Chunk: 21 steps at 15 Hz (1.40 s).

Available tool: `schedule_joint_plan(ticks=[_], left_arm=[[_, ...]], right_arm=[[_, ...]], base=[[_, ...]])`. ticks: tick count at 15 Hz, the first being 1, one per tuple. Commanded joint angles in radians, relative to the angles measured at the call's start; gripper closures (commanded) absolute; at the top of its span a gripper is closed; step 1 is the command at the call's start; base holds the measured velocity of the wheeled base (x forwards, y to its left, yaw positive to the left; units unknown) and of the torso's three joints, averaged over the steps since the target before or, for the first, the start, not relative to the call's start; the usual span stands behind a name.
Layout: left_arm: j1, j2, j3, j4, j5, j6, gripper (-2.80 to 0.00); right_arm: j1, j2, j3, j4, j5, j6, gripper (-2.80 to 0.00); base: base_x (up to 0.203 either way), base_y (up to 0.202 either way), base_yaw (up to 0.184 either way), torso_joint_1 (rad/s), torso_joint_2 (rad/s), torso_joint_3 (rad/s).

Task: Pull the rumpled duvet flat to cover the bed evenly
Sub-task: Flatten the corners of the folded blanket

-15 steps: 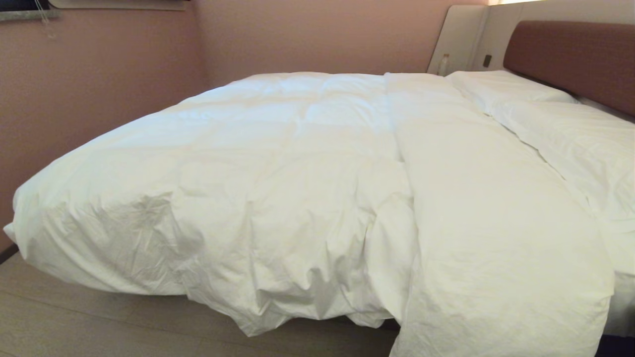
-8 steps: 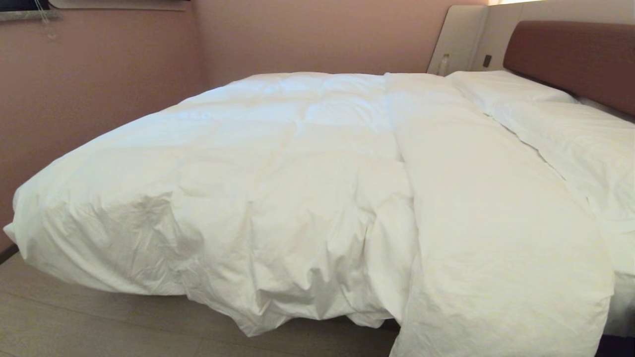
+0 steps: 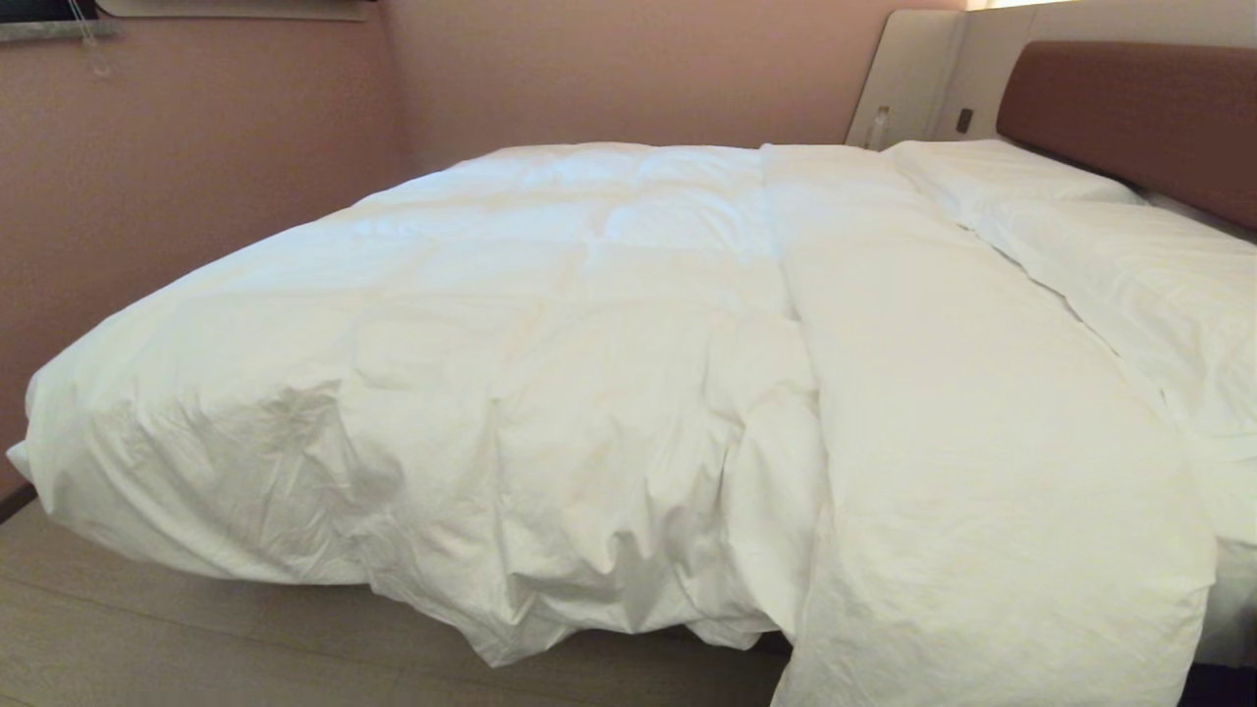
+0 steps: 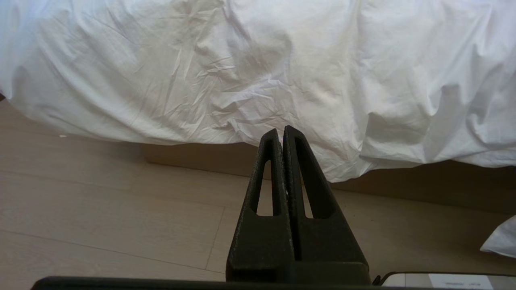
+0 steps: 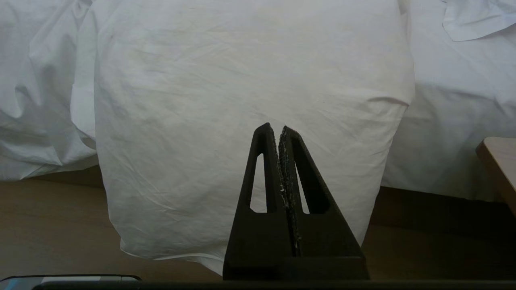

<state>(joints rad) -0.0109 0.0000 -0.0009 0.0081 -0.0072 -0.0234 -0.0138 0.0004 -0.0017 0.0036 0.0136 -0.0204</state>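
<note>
While both black grippers, left gripper (image 4: pixel 282 133) and right gripper (image 5: pixel 278 131), hang clenched and empty, the puffy white quilted duvet (image 3: pixel 609 324) overhangs; tugging could slide it floorward.

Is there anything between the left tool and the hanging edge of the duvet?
No. In the left wrist view, only bare wooden floor lies between the shut left tool and the duvet edge.
</note>
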Motion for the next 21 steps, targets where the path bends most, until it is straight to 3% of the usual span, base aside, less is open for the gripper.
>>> schedule_joint_plan(ticks=[1,21], left_arm=[[0.0,0.0,0.001,0.0,0.0,0.002,0.0],[0.0,0.0,0.001,-0.002,-0.002,0.0,0.0]], right_arm=[[0.0,0.0,0.0,0.001,-0.001,0.0,0.0],[0.0,0.0,0.0,-0.001,-0.001,0.0,0.0]], base=[[0.0,0.0,0.0,0.0,0.0,0.0],[-0.014,0.0,0.0,0.0,0.0,0.0]])
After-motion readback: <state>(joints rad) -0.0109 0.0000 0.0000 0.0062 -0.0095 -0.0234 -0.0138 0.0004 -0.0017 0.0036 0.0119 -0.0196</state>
